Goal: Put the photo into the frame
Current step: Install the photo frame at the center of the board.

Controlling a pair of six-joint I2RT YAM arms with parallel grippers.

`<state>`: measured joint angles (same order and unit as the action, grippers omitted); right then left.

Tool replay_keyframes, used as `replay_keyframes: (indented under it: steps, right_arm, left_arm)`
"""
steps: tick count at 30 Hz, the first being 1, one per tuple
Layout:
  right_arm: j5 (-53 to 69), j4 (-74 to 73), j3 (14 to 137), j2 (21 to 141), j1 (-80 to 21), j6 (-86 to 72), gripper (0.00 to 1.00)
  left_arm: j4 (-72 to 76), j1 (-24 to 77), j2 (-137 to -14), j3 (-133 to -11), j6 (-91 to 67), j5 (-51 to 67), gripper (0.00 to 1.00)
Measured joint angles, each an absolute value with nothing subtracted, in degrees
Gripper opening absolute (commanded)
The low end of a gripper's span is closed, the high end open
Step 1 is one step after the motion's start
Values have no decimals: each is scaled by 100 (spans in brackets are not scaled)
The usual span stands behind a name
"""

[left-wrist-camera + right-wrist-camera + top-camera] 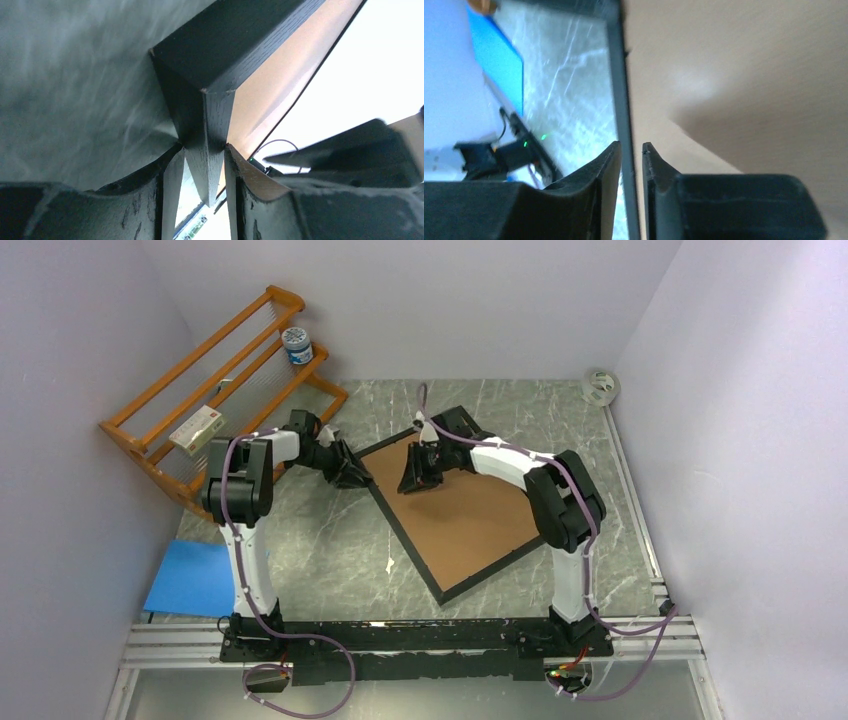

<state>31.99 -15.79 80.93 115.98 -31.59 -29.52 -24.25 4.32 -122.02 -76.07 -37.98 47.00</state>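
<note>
Left gripper (205,148) astride frame (225,45) corner — box (196,428) label unreadable.

The overhead view is being lit brightly and evenly, soft shadows being cast beside the frame (402,537). Both wrist views are being blurred; right of the frame, the left one is being overexposed.

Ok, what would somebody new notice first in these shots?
The big black frame lies at a slant in the middle of the top view, filled with a brown backing board. The left gripper straddles its left corner, and the right gripper hangs close by. An orange wooden rack stands at the far left.
</note>
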Motion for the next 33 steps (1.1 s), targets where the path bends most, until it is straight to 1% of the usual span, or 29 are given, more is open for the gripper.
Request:
replay_keyframes:
  steps: [2,7,9,12,16,21,25,30,33]
  right_arm:
    - [3559,-1559,7907,11526,-3247,-2858,21]
    - [4178,-1592,7647,11515,-3505,-2718,20]
    - [4278,-1584,7577,11518,-3588,-2718,20]
    - [4346,-1557,7502,11520,-3614,-2746,20]
    - [4342,-1533,7489,11598,-3597,-2764,20]
    - [4414,-1533,7494,11813,-3577,-2814,19]
    - [4390,-1535,7494,11815,-3570,-2842,18]
    - [4351,-1487,7450,11819,-3529,-2956,16]
    - [4399,-1374,7380,11828,-3489,-3083,16]
  left_arm:
    - [-2355,432,-12326,-7780,-3822,4753,45]
    - [-2145,432,-12383,-7933,-3822,4790,60]
    - [-2062,438,-12317,-7876,-3822,4797,63]
    - [-1922,454,-12105,-7629,-3815,4727,63]
    - [-1815,484,-11874,-7210,-3828,4718,58]
    - [-1828,646,-11821,-7050,-3822,4709,45]
    - [-1920,812,-11821,-7041,-3793,4558,37]
    - [-2084,867,-11821,-7109,-3756,4488,30]
    - [-2200,867,-11821,-7148,-3723,4488,28]
